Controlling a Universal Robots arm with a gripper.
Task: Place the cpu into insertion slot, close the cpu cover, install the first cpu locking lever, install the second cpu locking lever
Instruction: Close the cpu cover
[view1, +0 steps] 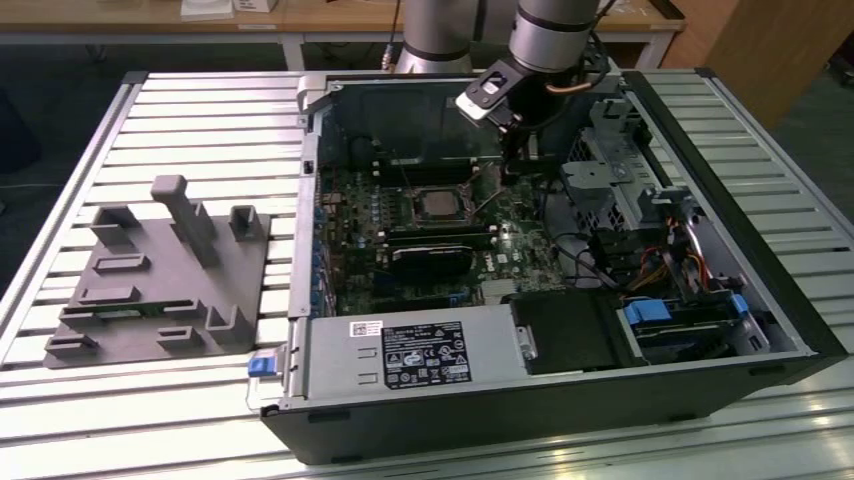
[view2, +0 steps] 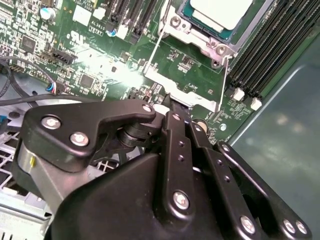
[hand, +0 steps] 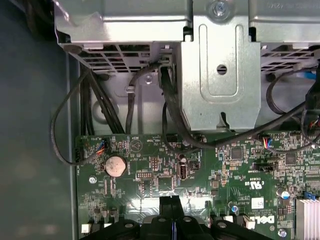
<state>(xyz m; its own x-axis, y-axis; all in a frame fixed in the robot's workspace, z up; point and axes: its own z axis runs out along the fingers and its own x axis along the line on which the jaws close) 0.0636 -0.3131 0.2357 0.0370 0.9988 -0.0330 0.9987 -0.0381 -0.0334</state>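
The cpu (view2: 220, 12) shows its silvery top and lies flat in the insertion slot (view1: 434, 218) on the green board. The cpu cover (view2: 196, 41) stands open beside it as a metal frame. Two thin wire levers run out from the socket, one lever (view2: 153, 50) on each side, the other lever (view2: 224, 80) by the memory slots. My gripper (view2: 170, 102) is shut, its tips just off the cover's silvery outer edge; I cannot tell whether they touch it. In the exterior view the gripper (view1: 514, 160) hangs inside the case just to the right of the socket.
A metal drive cage (hand: 220, 75) with black cables (hand: 170, 115) stands beyond the board's edge. Long black memory slots (view2: 270, 50) flank the socket. A grey plastic fixture (view1: 160, 270) sits on the slatted table at the exterior view's left. The power supply (view1: 420, 355) fills the case front.
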